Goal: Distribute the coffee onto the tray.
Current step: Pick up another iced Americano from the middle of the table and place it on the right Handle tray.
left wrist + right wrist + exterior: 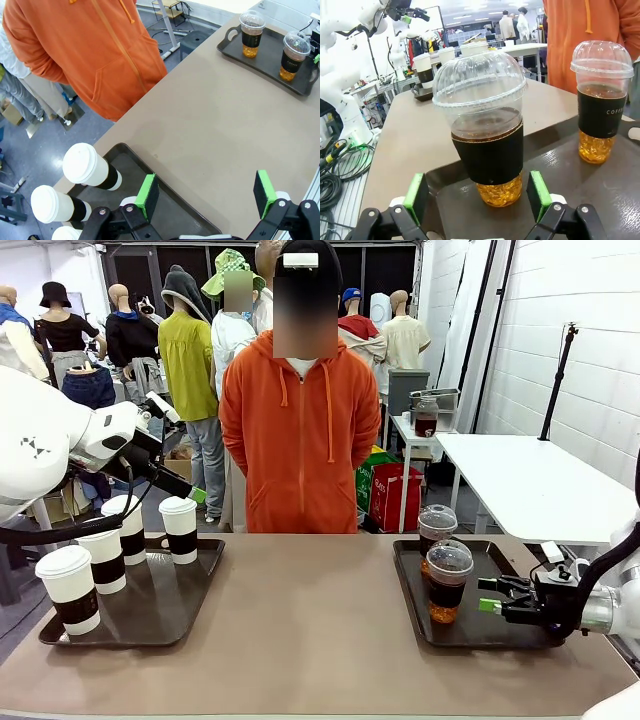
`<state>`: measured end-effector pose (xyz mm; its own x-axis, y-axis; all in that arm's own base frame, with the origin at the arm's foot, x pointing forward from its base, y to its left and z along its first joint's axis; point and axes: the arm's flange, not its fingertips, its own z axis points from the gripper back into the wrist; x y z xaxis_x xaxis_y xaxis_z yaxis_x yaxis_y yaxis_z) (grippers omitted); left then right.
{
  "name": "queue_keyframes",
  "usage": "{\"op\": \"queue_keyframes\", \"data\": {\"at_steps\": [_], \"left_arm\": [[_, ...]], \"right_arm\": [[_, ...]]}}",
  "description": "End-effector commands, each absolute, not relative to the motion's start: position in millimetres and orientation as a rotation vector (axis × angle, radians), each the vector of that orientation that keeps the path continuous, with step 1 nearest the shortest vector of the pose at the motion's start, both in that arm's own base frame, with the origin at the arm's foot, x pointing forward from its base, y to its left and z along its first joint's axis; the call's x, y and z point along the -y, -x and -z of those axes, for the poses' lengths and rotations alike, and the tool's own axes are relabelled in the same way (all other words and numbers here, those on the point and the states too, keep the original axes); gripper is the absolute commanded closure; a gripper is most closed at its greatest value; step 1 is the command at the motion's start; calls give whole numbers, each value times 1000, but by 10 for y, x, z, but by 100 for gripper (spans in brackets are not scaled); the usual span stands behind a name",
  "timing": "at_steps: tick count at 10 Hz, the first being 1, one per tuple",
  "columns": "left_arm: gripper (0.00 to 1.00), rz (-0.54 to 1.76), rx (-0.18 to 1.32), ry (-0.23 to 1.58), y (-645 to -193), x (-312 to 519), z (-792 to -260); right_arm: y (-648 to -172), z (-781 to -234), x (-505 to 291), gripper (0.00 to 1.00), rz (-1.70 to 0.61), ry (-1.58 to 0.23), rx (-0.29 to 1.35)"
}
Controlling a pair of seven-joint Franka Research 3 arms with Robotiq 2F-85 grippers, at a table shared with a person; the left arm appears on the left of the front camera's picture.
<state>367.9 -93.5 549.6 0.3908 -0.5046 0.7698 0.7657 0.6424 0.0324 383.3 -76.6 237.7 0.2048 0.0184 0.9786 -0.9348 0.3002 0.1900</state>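
Two clear dome-lidded cups of brown liquid stand on the dark tray (470,630) at the lower right of the front view, the nearer cup (448,582) just in front of the farther cup (436,528). Each wears a black sleeve. In the right wrist view the farther one's sleeve reads "COFFE", the rest hidden around the cup's curve; the nearer one's sleeve shows no print I can read.

Four white paper cups with white lids and dark brown bands stand on the other tray (190,590) at the lower left: the front cup (70,590), a second (104,560) behind it, a third (126,528) and the rear cup (180,529) nearest the person (300,430) in the orange hoodie.

The right gripper (487,595) sits low at the right tray, spread wide, its green pads (416,190) pointing at the nearer dome cup but short of it. The left gripper (205,192) hangs above the left tray's edge, also spread wide with nothing between its pads. All of it rests on the tan table (310,640).
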Motion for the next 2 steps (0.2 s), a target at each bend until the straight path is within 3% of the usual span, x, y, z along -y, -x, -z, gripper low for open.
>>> {"op": "queue_keyframes", "data": {"at_steps": [1, 2], "left_arm": [[0, 827, 836, 367, -3687, 918, -5474], [0, 827, 836, 367, -3687, 918, -5474]], "right_arm": [[-3830, -2373, 753, 0, -870, -1045, 1150], [-3830, -2373, 753, 0, -870, -1045, 1150]]}}
